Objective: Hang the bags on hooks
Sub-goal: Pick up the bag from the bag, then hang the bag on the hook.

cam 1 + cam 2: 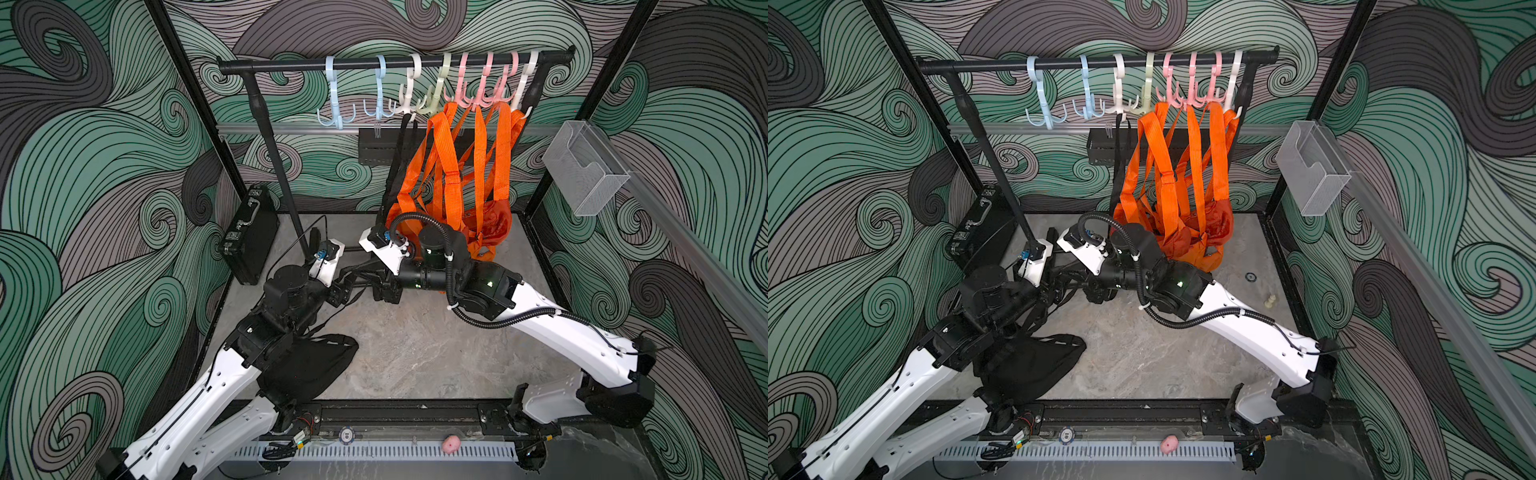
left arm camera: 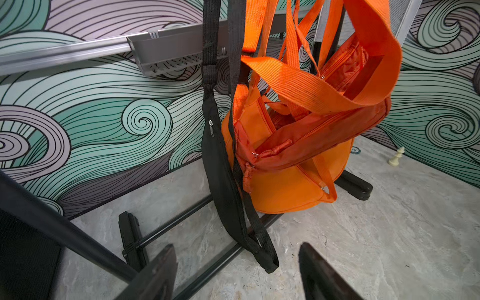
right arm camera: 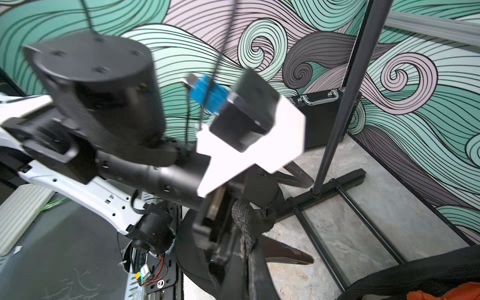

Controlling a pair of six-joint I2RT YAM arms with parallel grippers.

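Swirl-patterned walls enclose a marble bench (image 1: pixel 415 353) holding one rack (image 1: pixel 291 64) with eight hooks (image 1: pixel 380 89). Several orange bags (image 1: pixel 449 178) and one hanging black bag (image 2: pixel 220 168) dangle there. One loose black bag (image 1: pixel 307 365) lies flat at the bench's front, long axis slanting toward the rack. The right gripper (image 1: pixel 384 291) has its jaws clenched on that bag's strap (image 3: pixel 241 215). The left gripper (image 2: pixel 237 249) has its jaws spread, empty.

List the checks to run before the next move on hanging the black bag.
1. Grip: right claw shut on strap: ok.
2. Helper: left claw open and empty: ok.
3. Free hook: a blue hook is bare: ok.
4. Clearance: bag lies partly under the left arm: not ok.
5. Strap loop open enough for a hook: cannot tell.
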